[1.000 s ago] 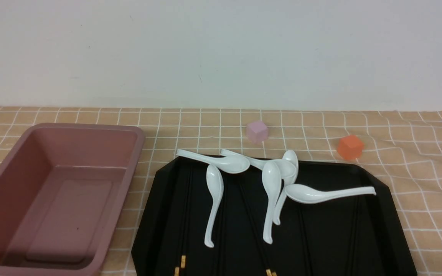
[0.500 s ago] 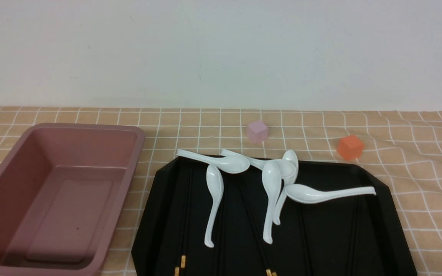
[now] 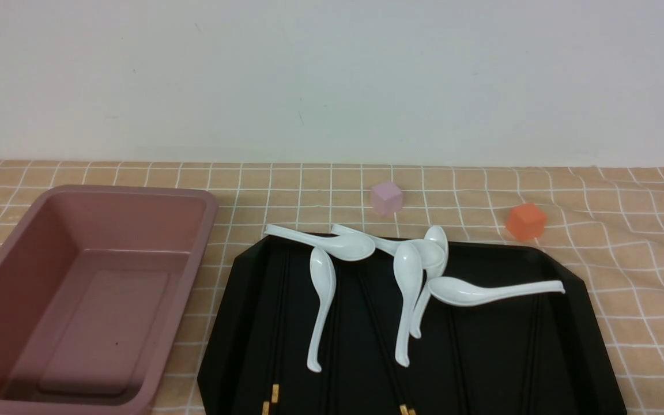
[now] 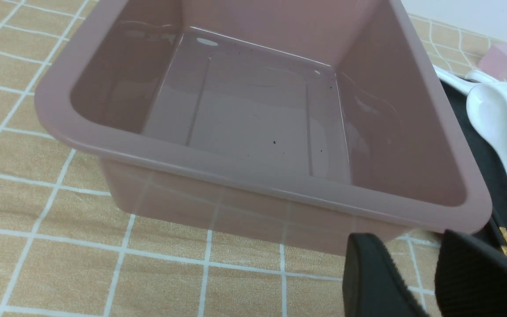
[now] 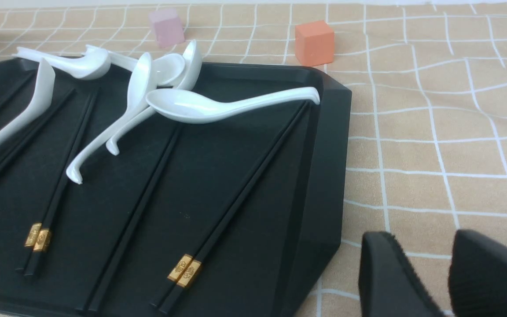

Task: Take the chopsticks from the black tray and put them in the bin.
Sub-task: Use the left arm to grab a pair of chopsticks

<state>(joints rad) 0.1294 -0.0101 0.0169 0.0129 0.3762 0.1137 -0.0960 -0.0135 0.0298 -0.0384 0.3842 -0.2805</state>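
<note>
left claw [image 4: 412, 248]: my two black fingers stand apart with nothing between them (so open, gripping nothing). It hangs low on the near side of the bin, by the bin's near right corner.
right claw [image 5: 423, 248]: fingers parted the same way, nothing held. It hangs over the cloth, just off the tray's near right corner.
chopsticks [image 5: 238, 193]: every one I can see lies flat on the tray, running near to far. One pair lies along the right side and another further left, gold bands at their near ends. More sticks lie between and beyond them (total count unclear, black on black).
tray [image 3: 493, 369]: glossy black with cut-off corners, right of the bin. Near it but apart, a strip of cloth showing between.
bin [image 3: 107, 323]: mauve tub at the left of the scene, long side running near to far.
spoons [image 3: 482, 292]: white, bunched on the far half of the tray, several overlapping. Their handles cross over the chopsticks, and two handles poke past the far rim.
pink cube [image 3: 386, 197]: on the cloth, just beyond the tray's far rim.
orange cube [image 3: 526, 221]: on the cloth, right of the pink one, off the tray's far right corner.
cloth [image 3: 643, 276]: tan with a white grid, wrinkled on the right side.
</note>
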